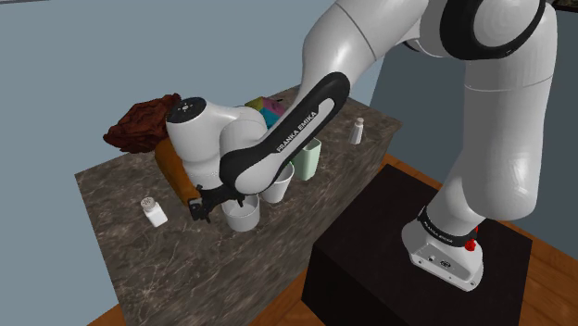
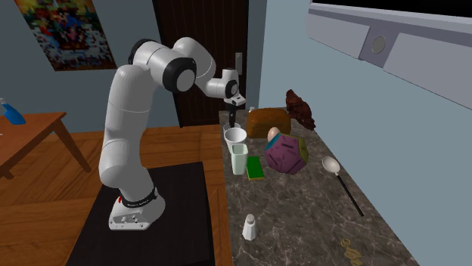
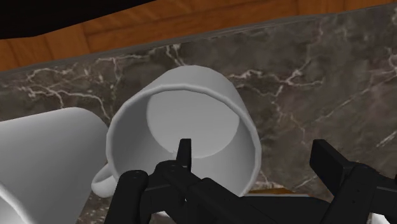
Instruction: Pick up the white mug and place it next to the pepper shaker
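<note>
The white mug stands upright on the marble counter, seen from above in the wrist view, its handle towards a second white cup. My black gripper is open and low over it: one finger reaches inside the mug, the other is outside its wall, and neither presses it. The shoulder view shows the mug just under the gripper. A small shaker stands to that view's left of the mug, and another shaker stands at the counter's far right end. The gripper hangs over the white mug.
A taller white cup touches or nearly touches the mug, with a pale green cup behind it. A brown loaf and a dark red lump lie further back. A purple polyhedron and a spoon lie on the counter.
</note>
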You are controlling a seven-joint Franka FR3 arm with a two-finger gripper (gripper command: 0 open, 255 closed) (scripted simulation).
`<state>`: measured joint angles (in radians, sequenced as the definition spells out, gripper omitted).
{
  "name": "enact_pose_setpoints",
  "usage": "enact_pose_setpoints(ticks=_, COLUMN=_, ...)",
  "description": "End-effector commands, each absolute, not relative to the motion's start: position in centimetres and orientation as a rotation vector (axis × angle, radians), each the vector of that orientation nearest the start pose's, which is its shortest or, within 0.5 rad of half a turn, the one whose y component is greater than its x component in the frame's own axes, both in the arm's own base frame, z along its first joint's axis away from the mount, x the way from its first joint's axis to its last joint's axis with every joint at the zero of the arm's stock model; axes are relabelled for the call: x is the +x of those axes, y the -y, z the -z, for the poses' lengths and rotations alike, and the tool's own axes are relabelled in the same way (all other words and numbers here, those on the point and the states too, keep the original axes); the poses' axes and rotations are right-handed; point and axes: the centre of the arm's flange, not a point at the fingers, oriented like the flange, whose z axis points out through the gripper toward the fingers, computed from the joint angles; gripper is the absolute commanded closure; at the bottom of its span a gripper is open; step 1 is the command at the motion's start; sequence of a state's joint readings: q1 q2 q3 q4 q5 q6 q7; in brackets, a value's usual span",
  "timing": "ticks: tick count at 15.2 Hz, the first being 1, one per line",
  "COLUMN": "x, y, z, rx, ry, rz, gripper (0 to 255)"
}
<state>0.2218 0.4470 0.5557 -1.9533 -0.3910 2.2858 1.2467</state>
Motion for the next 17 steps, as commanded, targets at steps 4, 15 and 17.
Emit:
enact_pose_setpoints(ticks=4, x=45.18, y=-41.20, z=-26.13, rx=-3.168, ry=-0.392, rz=0.060, gripper=0)
enact_pose_setpoints(ticks=15, x=45.18, y=-41.20, z=-26.13, rx=-3.168, ry=-0.392, rz=0.060, gripper=255)
enact_pose_setpoints(ticks=17, x=45.19, y=-41.20, z=-26.13, rx=-3.168, ry=-0.392, rz=0.060, gripper=255)
